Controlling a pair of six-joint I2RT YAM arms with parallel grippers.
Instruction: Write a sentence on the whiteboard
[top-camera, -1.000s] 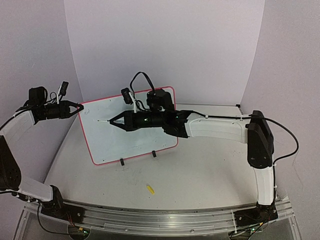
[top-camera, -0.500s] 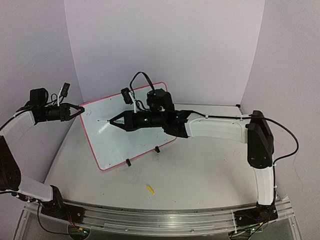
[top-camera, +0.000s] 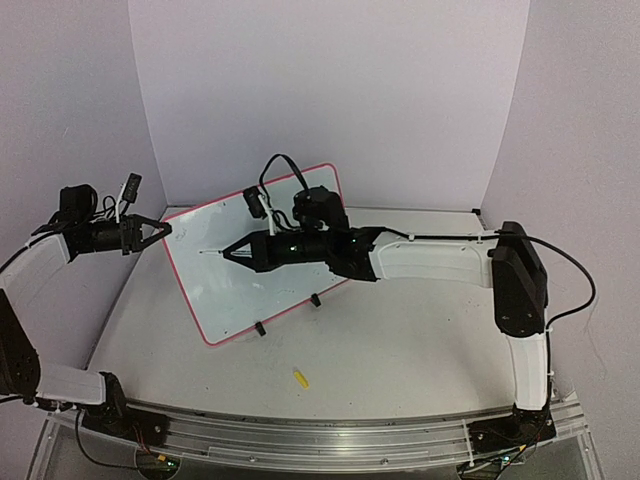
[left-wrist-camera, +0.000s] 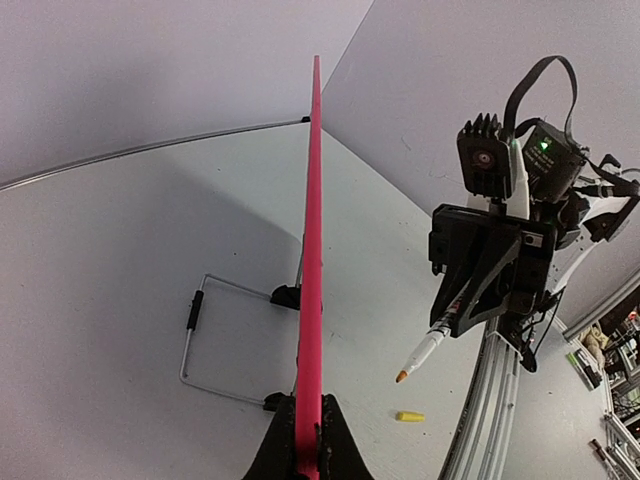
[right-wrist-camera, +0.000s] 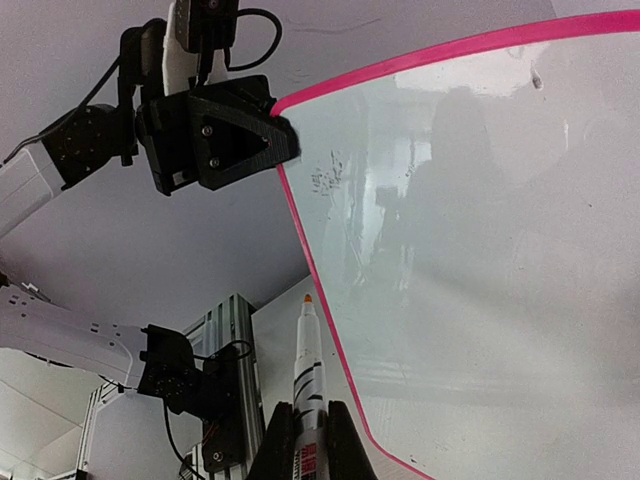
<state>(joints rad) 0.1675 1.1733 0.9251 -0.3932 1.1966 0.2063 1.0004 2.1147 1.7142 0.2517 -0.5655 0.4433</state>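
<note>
The whiteboard (top-camera: 255, 255), glossy white with a pink-red border, stands tilted on two black clip feet left of the table's middle. My left gripper (top-camera: 160, 230) is shut on its upper left corner; the left wrist view shows the board edge-on (left-wrist-camera: 311, 300) between the fingers. My right gripper (top-camera: 232, 252) is shut on a white marker (top-camera: 212, 251) with an orange tip, uncapped. The marker points at the board's left part, its tip a little off the surface. In the right wrist view the marker (right-wrist-camera: 306, 365) sits beside the board's pink edge (right-wrist-camera: 310, 260).
A yellow marker cap (top-camera: 300, 377) lies on the table in front of the board, also in the left wrist view (left-wrist-camera: 409, 415). A wire stand (left-wrist-camera: 195, 340) props the board from behind. Purple walls close the back and sides.
The board has turned, its right end swinging toward the back while the left gripper holds its corner. The right gripper with the marker has shifted slightly right and down.
</note>
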